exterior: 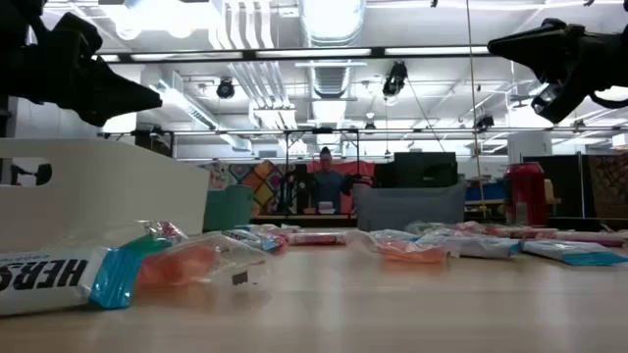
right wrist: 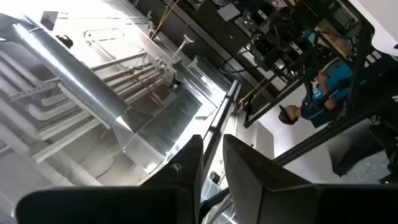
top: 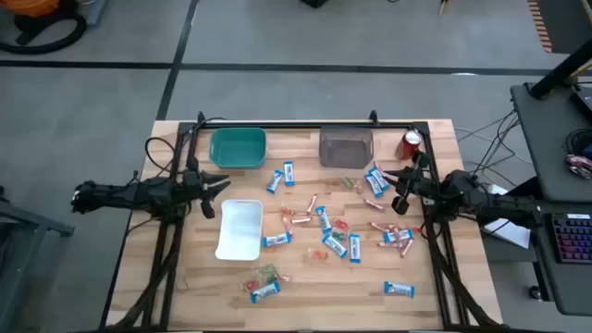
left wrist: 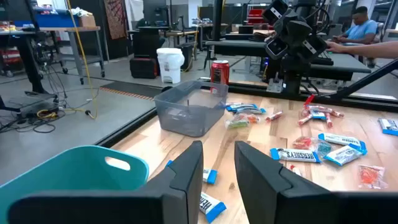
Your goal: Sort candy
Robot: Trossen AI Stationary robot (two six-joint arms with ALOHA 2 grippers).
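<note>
The candy (top: 324, 227) lies scattered over the middle and right of the wooden table (top: 194, 277): blue-and-white mini bars (top: 277, 178), slim pink sticks (top: 298, 220) and small red, orange and green pieces (top: 262, 274). My left gripper (top: 222, 185) hovers level above the table's left part, between the teal bin and the white tray, open with nothing between its fingers (left wrist: 219, 168). My right gripper (top: 396, 192) hangs above the table's right part, tipped up toward the ceiling. Its fingers (right wrist: 212, 155) stand a narrow gap apart and hold nothing.
A teal bin (top: 238, 148) and a clear grey bin (top: 346, 146) stand at the far edge, with a red soda can (top: 412, 143) at the far right. A white tray (top: 240, 229) lies left of the candy. A person in blue (left wrist: 360, 25) sits beyond the table.
</note>
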